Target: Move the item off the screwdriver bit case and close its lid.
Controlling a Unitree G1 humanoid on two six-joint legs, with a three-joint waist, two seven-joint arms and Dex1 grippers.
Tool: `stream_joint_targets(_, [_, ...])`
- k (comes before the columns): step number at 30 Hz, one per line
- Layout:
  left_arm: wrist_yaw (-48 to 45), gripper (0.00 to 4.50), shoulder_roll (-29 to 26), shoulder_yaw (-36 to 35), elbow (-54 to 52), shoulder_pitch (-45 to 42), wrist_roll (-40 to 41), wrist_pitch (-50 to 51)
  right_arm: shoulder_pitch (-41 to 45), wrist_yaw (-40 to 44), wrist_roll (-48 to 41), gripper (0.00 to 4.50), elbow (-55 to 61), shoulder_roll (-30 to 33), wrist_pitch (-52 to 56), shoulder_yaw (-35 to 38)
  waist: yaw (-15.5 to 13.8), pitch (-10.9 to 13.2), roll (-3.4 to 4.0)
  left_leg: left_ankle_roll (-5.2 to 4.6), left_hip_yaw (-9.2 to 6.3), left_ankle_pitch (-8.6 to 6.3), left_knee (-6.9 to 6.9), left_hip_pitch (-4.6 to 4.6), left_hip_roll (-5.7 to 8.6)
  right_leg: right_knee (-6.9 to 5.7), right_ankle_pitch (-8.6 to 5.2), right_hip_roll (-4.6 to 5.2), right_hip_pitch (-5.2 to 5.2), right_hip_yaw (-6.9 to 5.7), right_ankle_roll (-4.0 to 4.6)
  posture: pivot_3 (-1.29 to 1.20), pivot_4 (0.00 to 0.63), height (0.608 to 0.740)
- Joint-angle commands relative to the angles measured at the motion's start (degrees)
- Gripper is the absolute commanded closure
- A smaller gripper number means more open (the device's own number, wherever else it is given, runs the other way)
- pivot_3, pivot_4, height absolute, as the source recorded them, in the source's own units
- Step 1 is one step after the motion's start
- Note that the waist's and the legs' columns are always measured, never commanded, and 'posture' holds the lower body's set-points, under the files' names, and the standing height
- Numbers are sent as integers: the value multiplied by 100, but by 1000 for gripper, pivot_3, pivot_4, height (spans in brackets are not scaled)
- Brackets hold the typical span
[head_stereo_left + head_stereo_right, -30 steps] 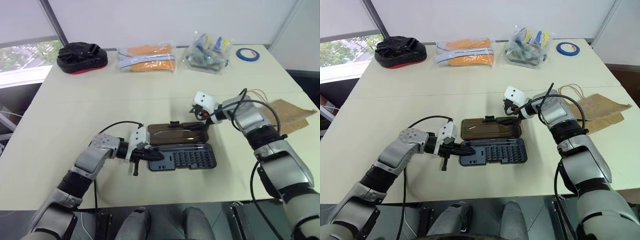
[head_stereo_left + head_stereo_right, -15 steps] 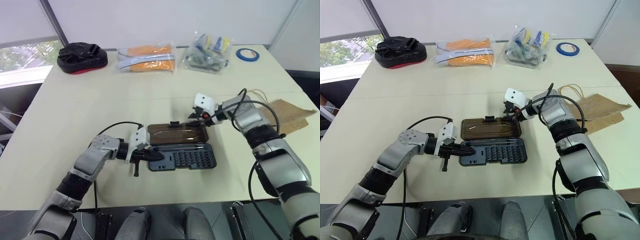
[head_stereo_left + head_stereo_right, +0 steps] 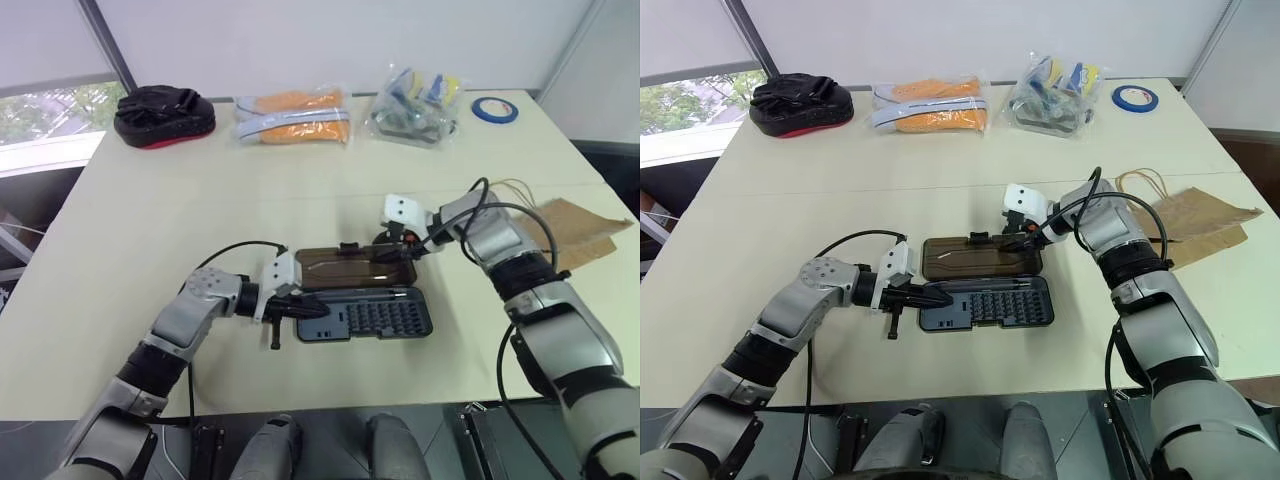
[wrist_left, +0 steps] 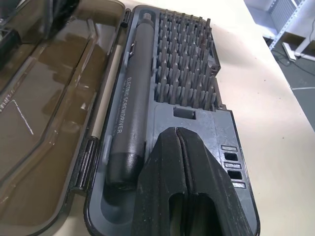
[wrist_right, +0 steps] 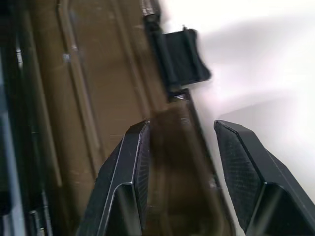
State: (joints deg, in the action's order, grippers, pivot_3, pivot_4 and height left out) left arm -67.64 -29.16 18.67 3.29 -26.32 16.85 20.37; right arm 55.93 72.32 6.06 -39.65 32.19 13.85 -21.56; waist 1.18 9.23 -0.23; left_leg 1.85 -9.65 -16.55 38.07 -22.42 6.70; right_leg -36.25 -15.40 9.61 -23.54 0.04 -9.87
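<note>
My left pincer [image 4: 179,147], pressed together, rests on the near-left end of the open screwdriver bit case [image 3: 372,317]. The lid [image 3: 355,268] lies flat behind the tray. My right pincer [image 5: 182,162] straddles its far right edge, seemingly spread. The brown paper bag [image 3: 580,230] sits far right on the surface [image 3: 200,190]

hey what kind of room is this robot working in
Probably a lab or office workspace: a plain cream table holding a screwdriver bit case, blue tape roll and bagged parts, beside a window with a roller blind.
</note>
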Motion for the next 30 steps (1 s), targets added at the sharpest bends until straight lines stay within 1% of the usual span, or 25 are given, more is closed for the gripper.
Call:
stream_joint_targets(1, [123,4500,-38,-61,-29,121,-112,42,30,41,176,3690,-292,-115,-89,-99,-4,-2,0,0,-1,0,0,2,0,-1,0,0,2,0,0,0,150,740])
stream_joint_targets(2, [136,4500,-38,-68,-39,132,-106,46,62,49,202,4196,-379,-138,-123,-102,-4,-2,-1,0,-1,0,-1,3,0,-1,0,0,2,0,0,0,150,740])
stream_joint_targets(3, [157,4500,-34,-75,-59,148,-104,53,90,52,231,4472,-477,-158,-168,-99,0,-8,-8,0,-1,0,-1,3,0,-1,0,0,2,0,0,0,150,740])
stream_joint_targets(5, [204,4500,-24,-104,-82,168,-99,55,158,66,320,4472,-718,-203,-283,-103,3,-14,-18,1,-2,-1,-4,8,-4,0,0,-5,6,-2,0,0,150,740])
stream_joint_targets(10, [298,4500,-2,-179,-84,173,-101,46,228,75,505,4472,-1160,-269,-570,-135,15,-17,-15,3,-2,0,-3,18,-9,-1,1,-8,15,-2,2,0,150,740])
stream_joint_targets(15, [408,4500,21,-239,-93,178,-85,56,160,59,561,4472,-1096,-264,-783,-123,12,-22,-14,3,-1,0,-3,28,-9,-1,2,-8,23,-2,3,0,150,740])
stream_joint_targets(19, [679,4500,106,-489,-158,201,68,200,37,-696,783,4472,-617,-155,-1388,-42,33,-25,-16,5,-1,1,-3,29,-9,-1,3,-8,23,-2,5,0,150,740])
stream_joint_targets(21, [837,4500,163,-652,-238,224,175,334,-110,-984,883,4472,-197,-41,-1587,21,62,-25,-16,13,0,6,-2,31,-10,-4,8,-11,23,-2,12,0,150,740])
stream_joint_targets(24, [1014,4500,213,-832,-347,268,251,452,-426,-1523,854,4472,551,3,-1511,310,93,-24,-16,24,-2,13,-1,31,-11,-15,11,-15,17,-1,17,0,150,740])
stream_joint_targets(30, [1434,4500,355,-1244,-630,327,532,806,-1813,-2030,1010,4472,2938,363,-1265,573,91,-24,-15,26,-5,13,-8,12,-18,-26,11,-17,-9,-1,17,0,150,740])
